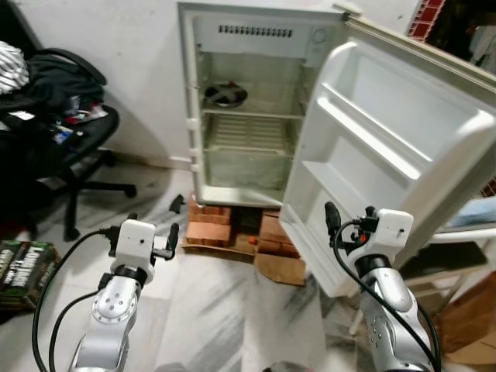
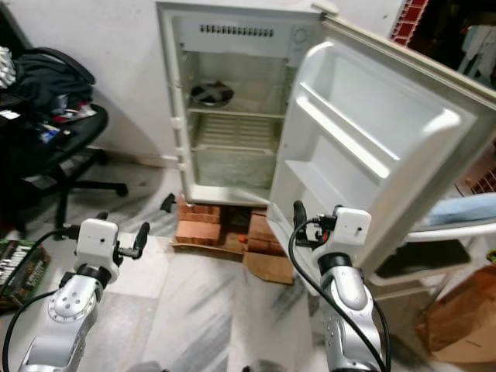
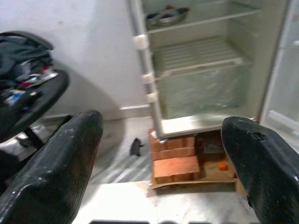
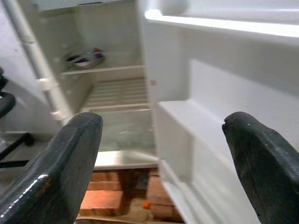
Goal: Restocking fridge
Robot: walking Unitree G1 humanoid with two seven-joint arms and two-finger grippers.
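A small white fridge (image 1: 246, 116) stands open against the wall, raised on bricks (image 1: 211, 231). Its door (image 1: 387, 147) swings out to the right, and the door shelves are bare. On the upper shelf inside sits a metal bowl (image 1: 225, 94); below are a wire shelf (image 1: 249, 133) and a clear drawer (image 3: 205, 91). My left gripper (image 1: 153, 226) is raised low on the left, open and holding nothing, and points at the fridge. My right gripper (image 1: 350, 213) is open and holds nothing, close to the lower edge of the door. In the wrist views, the left gripper's fingers (image 3: 70, 154) and the right's (image 4: 70, 154) stand wide apart.
A black office chair (image 1: 70, 147) piled with clothes stands at the left. A green box (image 1: 27, 267) lies on the floor beside it. Flattened cardboard (image 1: 279, 267) lies under the door. A brown paper bag is at the right. Marble floor (image 1: 232, 318) lies between my arms.
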